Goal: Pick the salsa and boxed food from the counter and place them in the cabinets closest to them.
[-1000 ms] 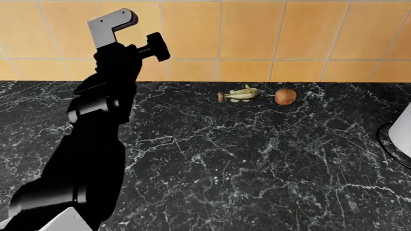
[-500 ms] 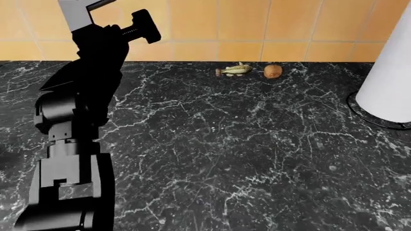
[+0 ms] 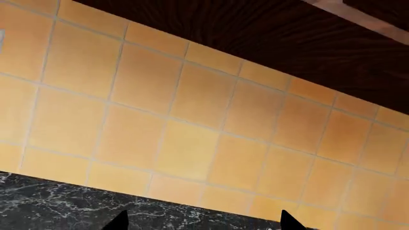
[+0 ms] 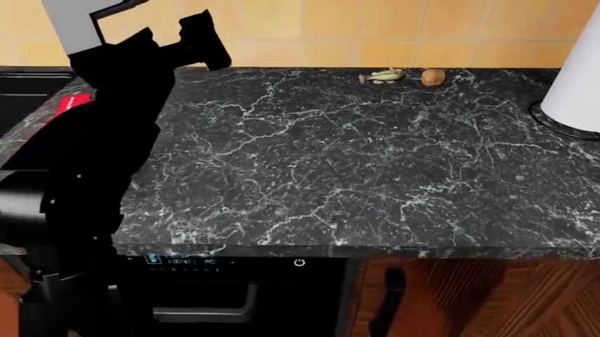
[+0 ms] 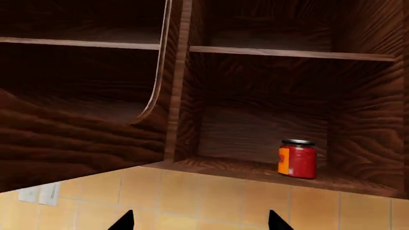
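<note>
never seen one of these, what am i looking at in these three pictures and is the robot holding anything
These are simulator renders from a two-armed wheeled robot. The head view looks down on a black marble counter; the big black shape is its left arm. On the counter near the tiled wall lie a small fish-like item and a brown round thing; a white paper-towel roll stands at the right edge. The left wrist view shows wall tiles between the dark wooden cabinet and a strip of counter. The right wrist view looks up into an open wooden cabinet where the red salsa jar stands on the lower shelf. Both sets of jaws show only as spread tips with nothing between them.

Flat, even simulator light, sharp throughout; the cabinet [image 5: 255, 120] interior renders dim.
</note>
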Motion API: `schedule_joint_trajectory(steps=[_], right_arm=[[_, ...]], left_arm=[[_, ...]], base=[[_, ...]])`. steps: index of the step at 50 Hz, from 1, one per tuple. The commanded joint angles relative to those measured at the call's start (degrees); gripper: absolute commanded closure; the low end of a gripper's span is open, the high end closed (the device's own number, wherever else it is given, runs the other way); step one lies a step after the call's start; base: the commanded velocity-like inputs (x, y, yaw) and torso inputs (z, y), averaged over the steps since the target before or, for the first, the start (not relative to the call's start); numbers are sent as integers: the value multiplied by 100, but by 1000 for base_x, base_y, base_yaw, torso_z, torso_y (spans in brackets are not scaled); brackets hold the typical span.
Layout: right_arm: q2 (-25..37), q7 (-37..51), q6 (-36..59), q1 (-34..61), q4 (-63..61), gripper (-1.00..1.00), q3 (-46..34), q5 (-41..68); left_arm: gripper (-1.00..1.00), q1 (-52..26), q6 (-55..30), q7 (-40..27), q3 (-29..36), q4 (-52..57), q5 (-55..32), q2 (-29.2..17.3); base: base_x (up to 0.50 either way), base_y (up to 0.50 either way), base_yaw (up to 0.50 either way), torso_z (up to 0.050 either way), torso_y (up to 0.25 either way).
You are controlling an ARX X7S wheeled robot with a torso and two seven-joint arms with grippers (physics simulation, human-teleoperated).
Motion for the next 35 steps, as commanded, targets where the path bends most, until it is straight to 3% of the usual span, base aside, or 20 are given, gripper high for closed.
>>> schedule_joint_trajectory(steps=[1, 6, 15, 16, 19, 23, 32, 35], right_arm=[[474, 130, -596, -695, -1134, -100, -99, 177], [1026, 118, -1229, -1586, -2572, -100, 4, 132], [1789, -1078, -1593, -4882, -4577, -100, 1399, -1327], [1531, -1156, -1162, -5224, -4586, -100, 1930, -1266], [-113, -653, 1263, -6029, -4586, -100, 4380, 57], [-1147, -727, 2881, -6587, -4573, -100, 5962, 727], [-1065, -1697, 2919, -6903, -4588, -100, 6763, 74], [-1021, -2024, 2919, -6907, -4588, -100, 6783, -324]], left_arm=[[-100, 500, -526, -167, -8, 1152, -363, -135], [-100, 903, -901, -359, -212, 1939, -654, -199], [-100, 1682, -1373, -757, -1048, 3599, -1230, -403], [-100, 1722, -1411, -795, -1140, 3694, -1274, -425], [-100, 1890, -1450, -865, -1343, 4000, -1368, -483], [-100, 2046, -1601, -972, -1613, 4410, -1601, -515], [-100, 2323, -2008, -1187, -2191, 4912, -2271, -492], [-100, 2590, -1687, -1064, -2161, 4967, -2034, -546]], base=[[-453, 378, 0, 0, 0], [-455, 378, 0, 0, 0], [-452, 380, 0, 0, 0], [-453, 378, 0, 0, 0], [-265, 160, 0, 0, 0], [0, 0, 0, 0, 0], [0, 0, 0, 0, 0], [0, 0, 0, 0, 0]])
